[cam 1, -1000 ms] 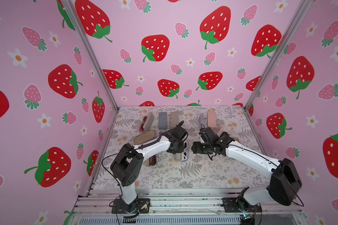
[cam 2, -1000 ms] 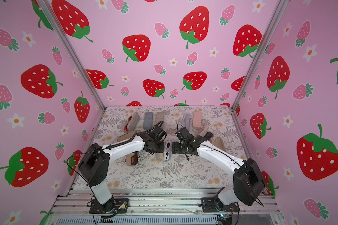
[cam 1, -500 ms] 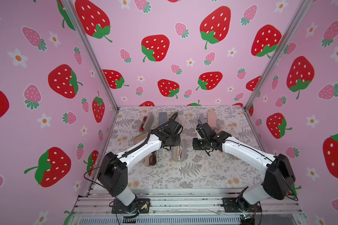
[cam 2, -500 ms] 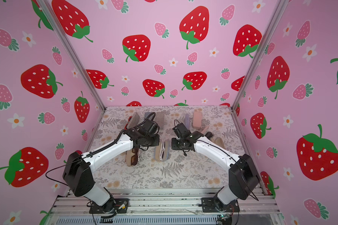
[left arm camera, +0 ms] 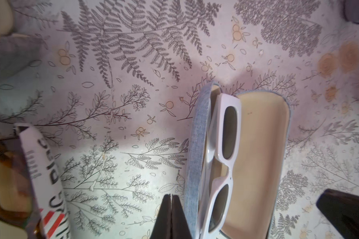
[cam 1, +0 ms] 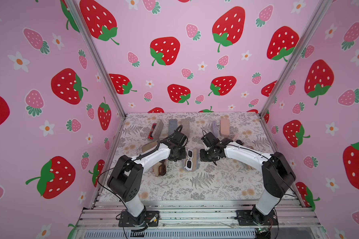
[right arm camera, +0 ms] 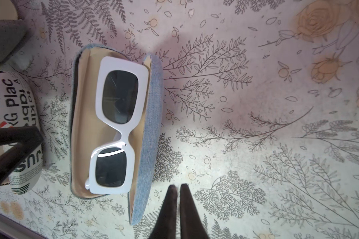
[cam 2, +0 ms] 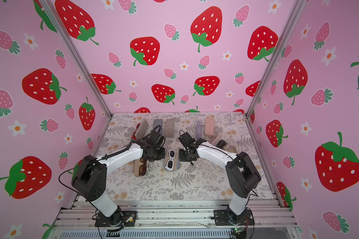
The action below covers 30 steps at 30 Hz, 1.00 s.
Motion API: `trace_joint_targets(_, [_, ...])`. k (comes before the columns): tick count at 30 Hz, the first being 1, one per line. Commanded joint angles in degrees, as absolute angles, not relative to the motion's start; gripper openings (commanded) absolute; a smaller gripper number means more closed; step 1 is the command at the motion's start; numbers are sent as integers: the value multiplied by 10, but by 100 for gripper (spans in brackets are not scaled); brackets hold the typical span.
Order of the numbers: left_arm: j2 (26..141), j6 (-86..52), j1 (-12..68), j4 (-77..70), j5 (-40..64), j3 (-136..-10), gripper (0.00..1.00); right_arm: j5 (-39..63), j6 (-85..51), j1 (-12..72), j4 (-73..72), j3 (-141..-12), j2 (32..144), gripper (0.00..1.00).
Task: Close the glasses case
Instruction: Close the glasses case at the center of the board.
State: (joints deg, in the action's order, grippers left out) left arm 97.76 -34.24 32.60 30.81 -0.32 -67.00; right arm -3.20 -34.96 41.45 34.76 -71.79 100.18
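Note:
The glasses case (cam 1: 194, 163) (cam 2: 176, 160) is light blue fabric with a tan lining. It lies open mid-table, its two halves spread like a V, with white sunglasses (left arm camera: 224, 144) (right arm camera: 116, 124) inside. My left gripper (left arm camera: 171, 195) is shut and empty, with its tips right beside one blue outer wall (left arm camera: 197, 144). My right gripper (right arm camera: 178, 186) is shut on nothing and stands a little clear of the other blue wall (right arm camera: 153, 124). In both top views the two wrists flank the case, hiding the fingertips.
A printed white case (cam 1: 160, 168) (left arm camera: 44, 175) holding brown glasses lies under the left arm. Several closed cases (cam 1: 172, 127) line the back, one beside red glasses (cam 1: 152, 131). More cases (cam 1: 235, 137) lie behind the right arm, and a tan one (cam 1: 149, 145) at the left.
Both grippers have closed. In the last half second the left arm drew back slightly from the case and the right arm moved in toward it, and both now sit low on either side of it. The case lies open as before.

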Motion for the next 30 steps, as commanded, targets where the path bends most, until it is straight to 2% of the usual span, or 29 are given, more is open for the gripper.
trace_joint_targets(1, [993, -339, 323, 290, 11, -673, 0, -24, -359, 412, 358, -735, 1015, 10])
trace_joint_targets(30, [1030, -358, 325, 247, 56, -667, 0, 24, -366, 413, 327, -765, 1081, 14])
